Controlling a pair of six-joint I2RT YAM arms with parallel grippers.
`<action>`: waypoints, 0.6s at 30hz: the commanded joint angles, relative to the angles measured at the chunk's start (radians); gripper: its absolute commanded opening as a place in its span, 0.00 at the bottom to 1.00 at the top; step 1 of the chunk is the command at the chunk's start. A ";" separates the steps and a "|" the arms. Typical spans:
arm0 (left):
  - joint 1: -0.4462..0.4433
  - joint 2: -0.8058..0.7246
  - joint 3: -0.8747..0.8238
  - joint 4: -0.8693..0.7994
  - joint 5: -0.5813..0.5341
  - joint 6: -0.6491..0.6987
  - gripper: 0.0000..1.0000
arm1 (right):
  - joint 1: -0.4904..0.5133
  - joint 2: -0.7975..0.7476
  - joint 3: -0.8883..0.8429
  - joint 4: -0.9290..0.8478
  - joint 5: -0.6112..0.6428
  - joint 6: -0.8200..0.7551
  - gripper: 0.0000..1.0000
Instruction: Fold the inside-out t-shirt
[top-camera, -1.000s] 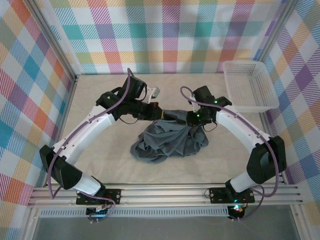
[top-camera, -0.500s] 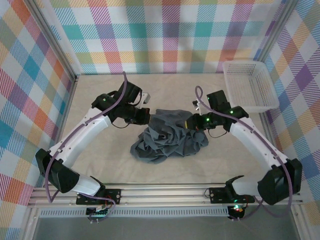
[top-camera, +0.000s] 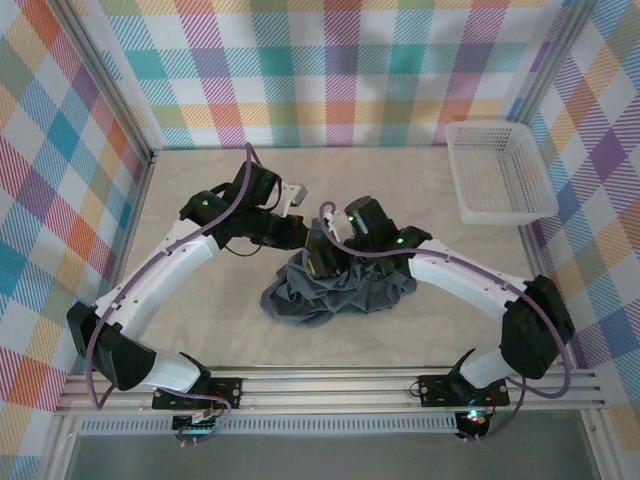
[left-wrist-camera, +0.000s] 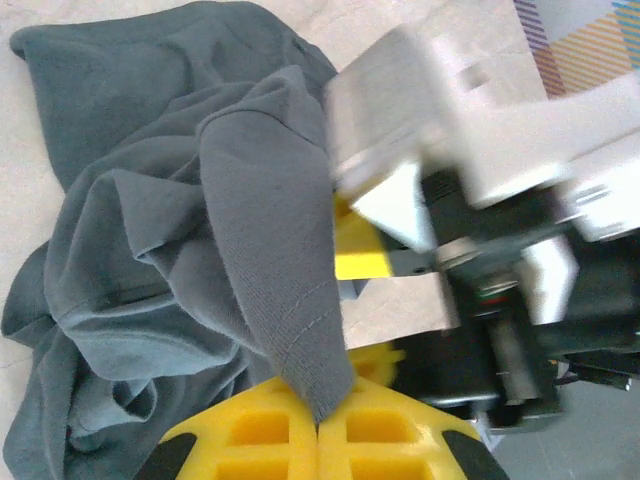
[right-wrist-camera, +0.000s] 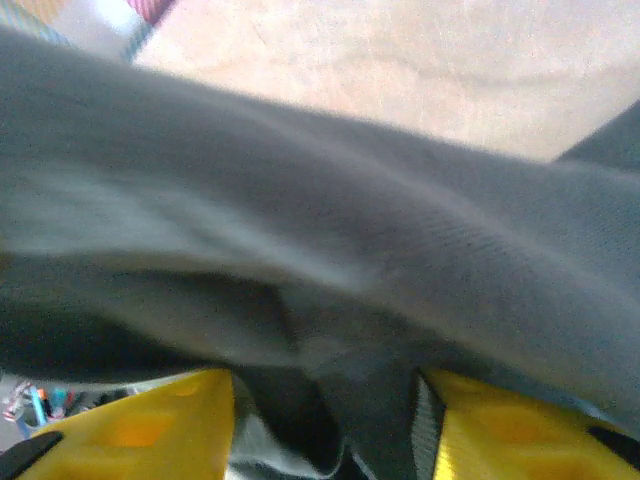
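Observation:
The inside-out t-shirt (top-camera: 350, 290) lies as a crumpled dark grey heap at the table's middle. My left gripper (top-camera: 303, 237) is at the heap's upper left edge, lifting a strip of it. In the left wrist view that gripper (left-wrist-camera: 320, 415) is shut on a stitched hem of the t-shirt (left-wrist-camera: 150, 250), which hangs taut from the yellow pads. My right gripper (top-camera: 322, 258) sits right beside the left one, over the heap's top. In the right wrist view it (right-wrist-camera: 325, 420) is open, yellow fingers (right-wrist-camera: 520, 430) apart, with the t-shirt's (right-wrist-camera: 400, 230) fabric draped across and into the gap.
A white basket (top-camera: 500, 216) stands at the back right corner of the table. Plaid walls close in the left, back and right sides. The two wrists are very close together above the heap. Bare tabletop (top-camera: 200, 320) lies left and in front of the heap.
The right arm has swung left from the heap's right side to beside the left gripper, and its jaws have widened. The left gripper has kept its hold, almost still.

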 joint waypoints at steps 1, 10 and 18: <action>0.005 -0.042 -0.008 0.026 0.038 0.036 0.00 | 0.050 0.000 0.047 0.033 -0.006 -0.053 0.55; 0.007 -0.049 -0.012 0.008 -0.029 0.041 0.00 | 0.059 0.000 -0.002 -0.023 0.226 -0.110 0.45; 0.037 -0.084 -0.037 0.005 -0.063 0.037 0.00 | 0.058 -0.106 -0.127 -0.024 0.256 -0.057 0.19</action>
